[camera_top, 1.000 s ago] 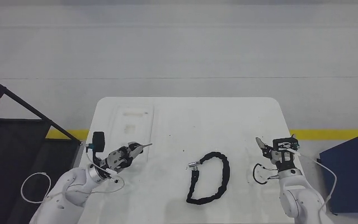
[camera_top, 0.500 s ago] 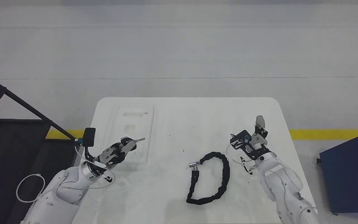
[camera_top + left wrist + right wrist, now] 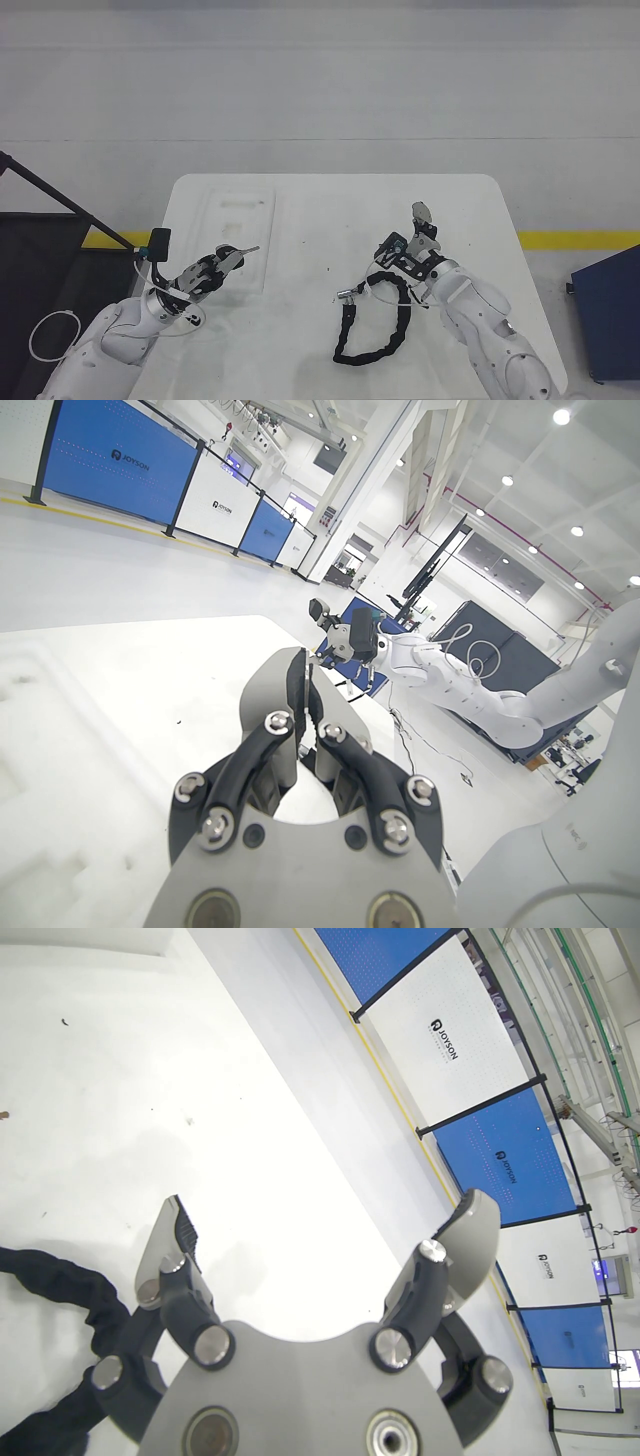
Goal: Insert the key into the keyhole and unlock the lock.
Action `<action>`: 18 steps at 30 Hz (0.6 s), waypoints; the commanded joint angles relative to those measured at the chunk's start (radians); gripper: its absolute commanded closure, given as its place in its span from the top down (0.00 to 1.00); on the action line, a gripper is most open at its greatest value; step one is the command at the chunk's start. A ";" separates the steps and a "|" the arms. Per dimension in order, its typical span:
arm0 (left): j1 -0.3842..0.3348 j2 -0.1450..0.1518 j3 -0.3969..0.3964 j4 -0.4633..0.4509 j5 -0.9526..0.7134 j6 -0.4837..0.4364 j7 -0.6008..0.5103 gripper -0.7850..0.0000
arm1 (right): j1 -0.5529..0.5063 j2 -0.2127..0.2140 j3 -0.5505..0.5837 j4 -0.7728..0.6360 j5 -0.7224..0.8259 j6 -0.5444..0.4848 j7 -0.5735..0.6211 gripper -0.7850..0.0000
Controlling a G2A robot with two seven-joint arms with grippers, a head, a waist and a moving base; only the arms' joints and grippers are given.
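A black sleeved chain lock (image 3: pixel 385 318) lies in a loop at mid-table, its metal lock end (image 3: pixel 346 295) pointing left. My left gripper (image 3: pixel 232 256) hovers near the left edge, shut on the key (image 3: pixel 254 249), a thin silvery piece that sticks out past the tips. In the left wrist view the left gripper (image 3: pixel 304 660) has its fingers pressed together. My right gripper (image 3: pixel 425 226) is just beyond the loop's upper right part. In the right wrist view the right gripper (image 3: pixel 325 1208) stands wide open and empty, with the chain (image 3: pixel 50 1268) beside one finger.
A shallow white foam tray (image 3: pixel 238 215) lies at the back left of the white table (image 3: pixel 330 210), beyond the left gripper. Yellow floor tape and a dark frame lie off the table's left side.
The right arm has swung left from the table's right edge to the chain's upper right. The left arm drew back slightly a second ago and has since kept still.
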 commanded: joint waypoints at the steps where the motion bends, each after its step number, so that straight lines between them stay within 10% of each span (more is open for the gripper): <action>1: 0.000 0.000 0.000 0.000 0.000 0.000 0.000 0.00 | 0.000 0.000 0.000 0.000 0.000 0.000 0.000 1.00; 5: 0.000 0.000 0.000 0.000 0.000 0.000 0.000 0.00 | 0.015 0.010 0.016 -0.035 -0.068 -0.089 0.007 1.00; 12: 0.000 0.000 0.000 0.000 0.000 0.000 0.000 0.00 | 0.163 0.041 0.106 -0.122 0.047 -0.720 0.045 1.00; 18: 0.000 0.000 0.000 0.000 0.000 0.000 0.000 0.00 | 0.363 0.088 -0.109 0.006 0.247 -0.746 0.122 1.00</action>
